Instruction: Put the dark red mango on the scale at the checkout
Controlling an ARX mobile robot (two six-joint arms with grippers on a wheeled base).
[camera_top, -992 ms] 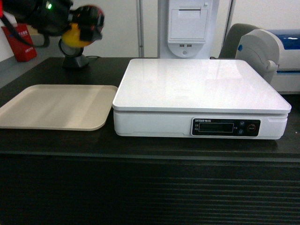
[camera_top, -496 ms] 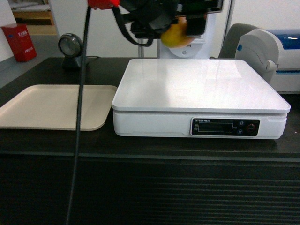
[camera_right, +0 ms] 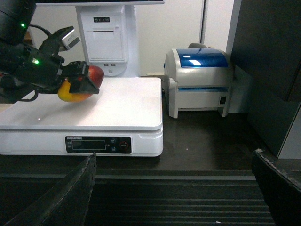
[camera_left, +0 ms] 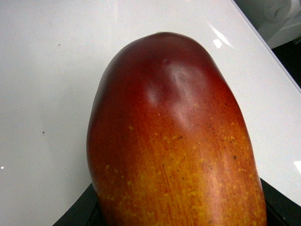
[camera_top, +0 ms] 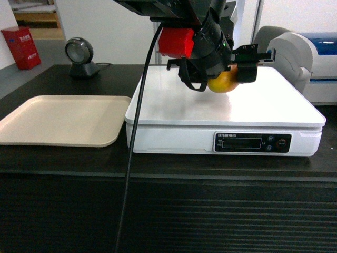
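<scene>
The dark red mango (camera_top: 224,83), orange-yellow at one end, hangs low over the middle of the scale (camera_top: 174,108), with my left gripper (camera_top: 234,74) shut on it. I cannot tell whether it touches the platform. The left wrist view is filled by the mango (camera_left: 174,132) above the white scale (camera_left: 42,94), with black fingers (camera_left: 77,214) at its sides. From the right wrist view I see the mango (camera_right: 87,82) over the scale (camera_right: 122,106). My right gripper (camera_right: 171,188) stands open in front of the checkout (camera_right: 178,207), holding nothing. The checkout (camera_top: 168,216) is dark with a ribbed front.
A beige tray (camera_top: 63,118) lies left of the scale. A round black scanner (camera_top: 80,52) stands at the back left, a red box (camera_top: 21,47) beyond it. A white-and-blue printer (camera_right: 200,80) sits right of the scale, a white terminal (camera_right: 102,37) behind it.
My left arm has carried the mango from high at the far left, across the back, and down to just above the scale's platform.
</scene>
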